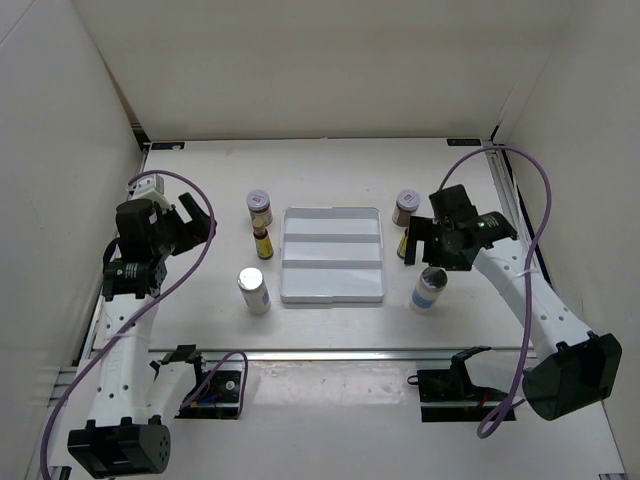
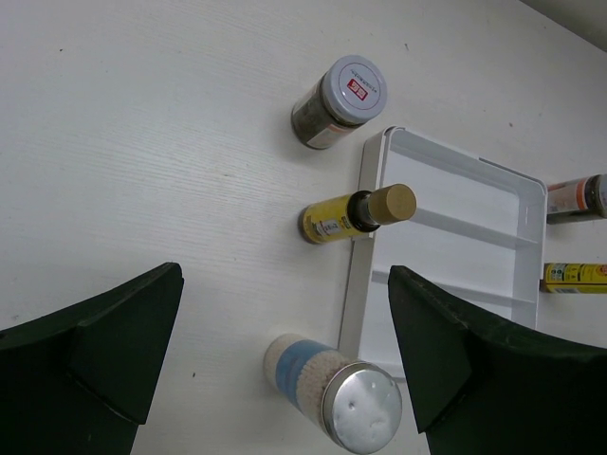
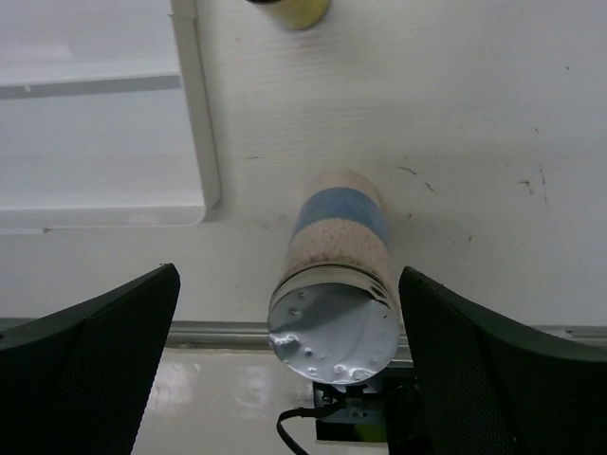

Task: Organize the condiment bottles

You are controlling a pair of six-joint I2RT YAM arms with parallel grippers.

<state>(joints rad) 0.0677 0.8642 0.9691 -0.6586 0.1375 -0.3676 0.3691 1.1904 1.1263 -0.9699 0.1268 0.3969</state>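
Observation:
Left of the white tray (image 1: 332, 255) stand a brown jar (image 1: 259, 203), a slim yellow-and-black bottle (image 1: 263, 241) and a white cylinder (image 1: 254, 290). My left gripper (image 1: 200, 222) hovers open, left of them. Its wrist view shows the jar (image 2: 340, 101), the yellow bottle (image 2: 358, 213) and the silver-topped cylinder (image 2: 332, 384) below the open left gripper (image 2: 285, 275). Right of the tray are another brown jar (image 1: 407, 207), a yellow bottle (image 1: 405, 243) partly hidden, and a white cylinder (image 1: 429, 289). My right gripper (image 1: 420, 252) is open above that cylinder (image 3: 337, 275), empty.
The tray (image 2: 446, 237) has stepped shelves with nothing on them. A metal rail (image 1: 350, 354) runs across the table's near side, with black mounts in front of it. White walls enclose the table on the left, right and back.

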